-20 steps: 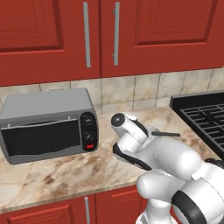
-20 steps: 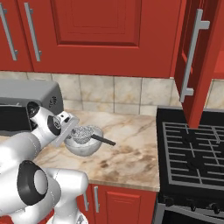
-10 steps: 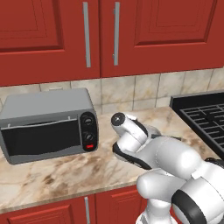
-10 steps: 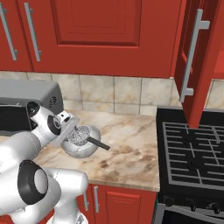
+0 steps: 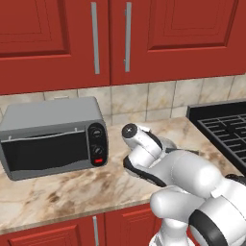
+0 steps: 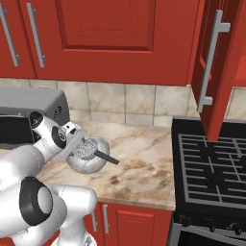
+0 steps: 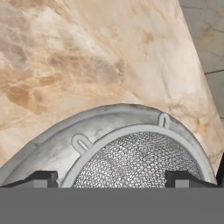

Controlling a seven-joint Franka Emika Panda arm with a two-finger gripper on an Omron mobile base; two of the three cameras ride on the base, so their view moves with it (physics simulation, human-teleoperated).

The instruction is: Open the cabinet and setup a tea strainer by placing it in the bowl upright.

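Tea strainer [image 6: 86, 148] sits inside the bowl [image 6: 85, 162], mesh basket upright w/ its open mouth up, on the marble counter [image 6: 144, 168] between the toaster oven [image 5: 50, 137] and the stove [image 6: 214, 173]. Its thin dark handle sticks out over the bowl rim toward the stove, tilted a bit down; I cannot tell if the handle tip touches the counter. In the hand view the mesh [image 7: 140, 164] is seen from close, w/ two small wire loops on its rim resting against the pale inner wall of the bowl [image 7: 52, 151]; the lower part of the mesh is cut off at the bottom of the frame.

Gripper [image 6: 72, 141] hangs just above the strainer at the bowl's left side, and its fingers stand wide apart: in the hand view the two dark tips [image 7: 40, 178] are at opposite sides of the mesh and hold nothing. If they touch the rim is hard to make out.

From the left base view the arm covers nearly all the bowl; the dark handle end [image 5: 190, 152] peeks out.

Cabinet door [image 6: 216, 62] above the stove is swung open, edge toward us; the interior is mostly hidden behind it. The other wall doors [image 5: 173, 36] are shut.
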